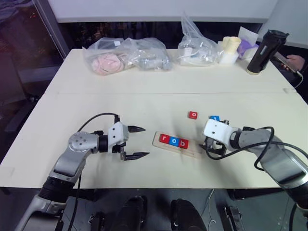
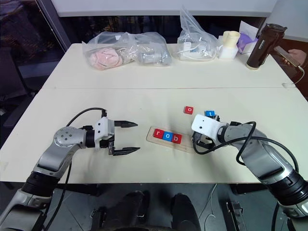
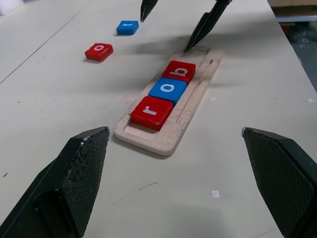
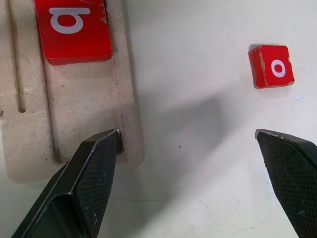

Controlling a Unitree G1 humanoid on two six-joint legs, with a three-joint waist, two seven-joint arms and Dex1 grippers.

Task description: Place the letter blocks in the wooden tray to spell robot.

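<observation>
Silver-grey arms, white wrists, black cables, black textured tool [image 1: 136, 142] fingers [image 3: 79, 178].

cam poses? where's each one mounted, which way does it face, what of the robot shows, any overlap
Left and right eye views: on the head, looking forward and down over the table; both arms show, left gripper open.
Left wrist view: along the left fingers, facing the wooden tray holding r, o, b; right gripper beyond it.
Right wrist view: along the open right fingers, down at the tray's free end and the red o block.
Shared: every view shows the tray and the red o block.
</observation>
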